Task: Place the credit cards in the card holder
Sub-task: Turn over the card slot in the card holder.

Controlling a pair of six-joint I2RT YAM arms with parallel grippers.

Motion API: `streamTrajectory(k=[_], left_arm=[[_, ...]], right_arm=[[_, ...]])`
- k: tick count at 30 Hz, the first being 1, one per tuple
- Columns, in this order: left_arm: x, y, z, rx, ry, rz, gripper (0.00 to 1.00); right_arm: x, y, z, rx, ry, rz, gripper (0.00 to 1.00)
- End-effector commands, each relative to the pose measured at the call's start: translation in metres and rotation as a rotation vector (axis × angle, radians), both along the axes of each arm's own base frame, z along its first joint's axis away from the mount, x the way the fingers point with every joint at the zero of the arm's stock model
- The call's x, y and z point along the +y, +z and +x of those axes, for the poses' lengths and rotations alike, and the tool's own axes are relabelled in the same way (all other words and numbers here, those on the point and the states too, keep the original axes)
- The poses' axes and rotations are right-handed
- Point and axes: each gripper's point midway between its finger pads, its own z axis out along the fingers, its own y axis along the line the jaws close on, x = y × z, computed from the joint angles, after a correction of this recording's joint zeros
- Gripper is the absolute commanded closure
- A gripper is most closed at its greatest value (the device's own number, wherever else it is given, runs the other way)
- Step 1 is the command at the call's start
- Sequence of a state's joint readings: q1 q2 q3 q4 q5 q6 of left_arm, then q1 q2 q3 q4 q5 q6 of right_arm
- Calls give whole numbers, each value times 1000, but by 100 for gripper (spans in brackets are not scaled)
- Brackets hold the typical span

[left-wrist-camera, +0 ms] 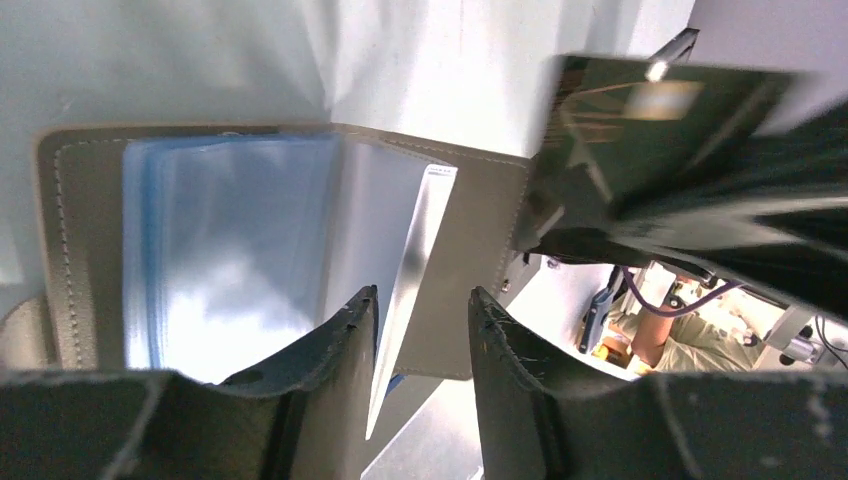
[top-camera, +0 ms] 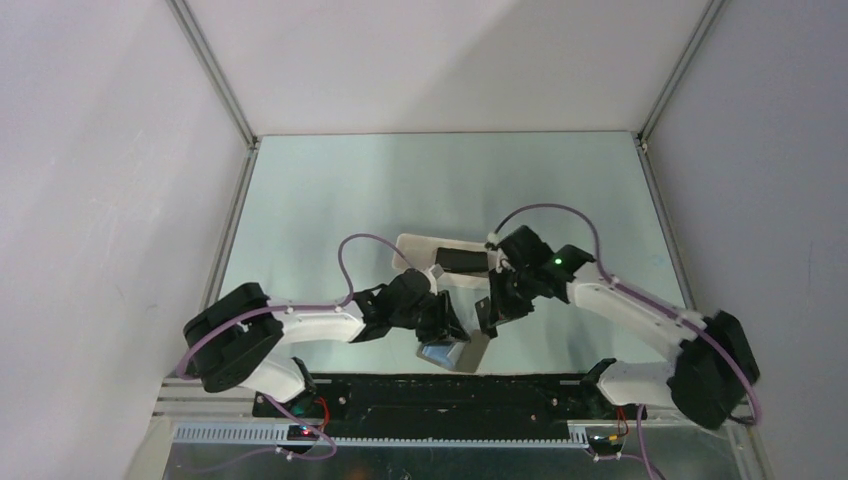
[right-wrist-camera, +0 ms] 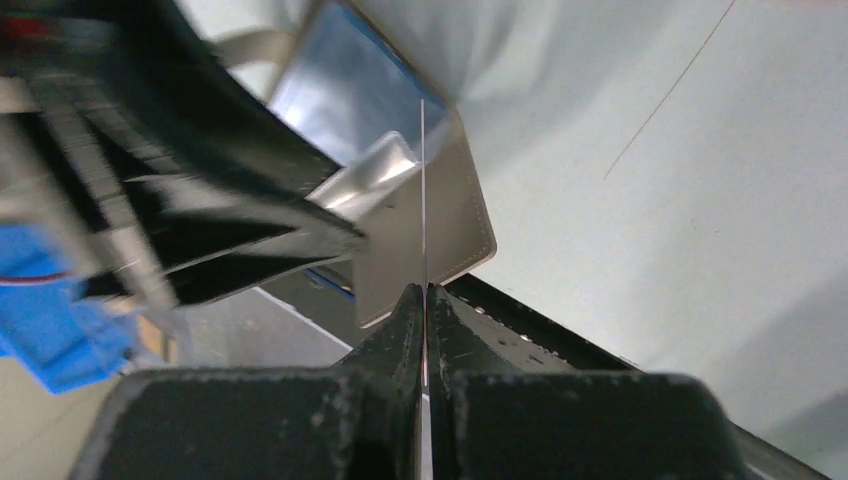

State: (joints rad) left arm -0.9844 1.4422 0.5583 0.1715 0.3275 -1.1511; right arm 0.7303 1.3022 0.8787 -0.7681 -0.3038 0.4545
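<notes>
The black credit card (left-wrist-camera: 620, 140) is pinched edge-on in the right gripper (right-wrist-camera: 426, 295), jaws clamped tight, right beside the open card holder (left-wrist-camera: 480, 230), lower centre in the top view. The left gripper (left-wrist-camera: 422, 295) has its jaws apart around a clear sleeve (left-wrist-camera: 425, 230). Another card (top-camera: 462, 258) sits in the white tray (top-camera: 412, 245).

There is one white tray (top-camera: 412, 243) with one credit card (top-camera: 462, 259) in it, plus a second credit card (top-camera: 486, 316) and one card holder (top-camera: 470, 352) just nearside of that tray.

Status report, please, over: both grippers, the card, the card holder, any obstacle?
Right gripper shut on credit card, close to the open card holder. Left gripper open around one clear sleeve. Card not yet inserted. No obstacle seen.
</notes>
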Motion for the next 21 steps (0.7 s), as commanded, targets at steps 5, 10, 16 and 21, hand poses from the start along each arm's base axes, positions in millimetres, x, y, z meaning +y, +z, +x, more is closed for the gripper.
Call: streamTrajectory(k=[5,10,16,21], left_arm=[[-14,-6,-4,38,-27,2,63],[-45,9,-14,21,-131,-41,65],[-69,10,-37,61,-243,-60,52],[-64,-2,-41,93,-227,-29,50]], right_arm=[[8,54,18,-104,-50,229,100],[13,35,15,-37,-35,189,100],[17,18,20,-8,-33,154,100],[8,-2,14,49,-46,64,100]])
